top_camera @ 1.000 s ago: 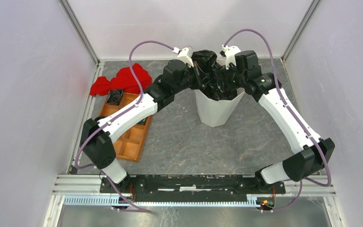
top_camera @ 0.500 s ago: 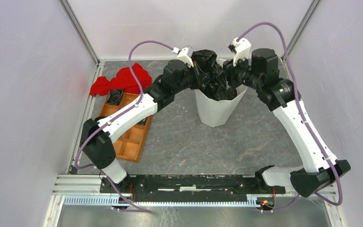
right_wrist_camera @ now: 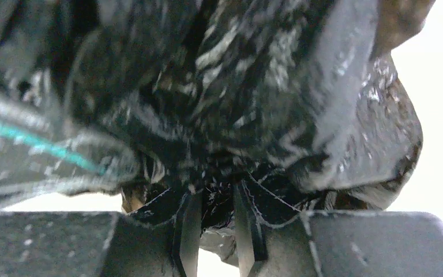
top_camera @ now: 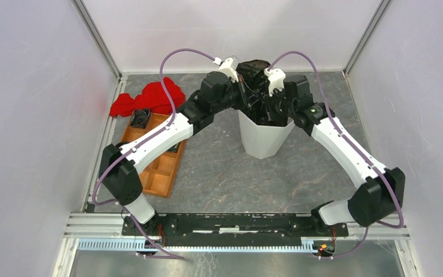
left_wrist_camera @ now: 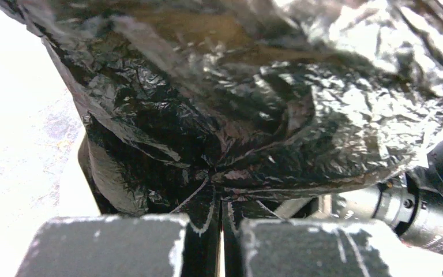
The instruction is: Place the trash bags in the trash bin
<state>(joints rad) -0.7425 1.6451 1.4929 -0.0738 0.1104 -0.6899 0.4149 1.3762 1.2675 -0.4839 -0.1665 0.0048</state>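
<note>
Above the bin (top_camera: 262, 138), the left gripper (left_wrist_camera: 220, 222) and right gripper (right_wrist_camera: 214, 216) each pinch the trash bag (top_camera: 254, 69), which is bunched between them.

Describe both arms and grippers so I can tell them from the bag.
The left arm and right arm have white shells, black joints and a looping lavender cable. The left gripper and right gripper have blocky black fingers, scuffed white at the edges.

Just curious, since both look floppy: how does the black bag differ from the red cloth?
The black bag is glossy, crinkled film; the red cloth is matte. The black bag is bunched over the white bin; the red cloth lies on the table. Both are soft and shapeless.
</note>
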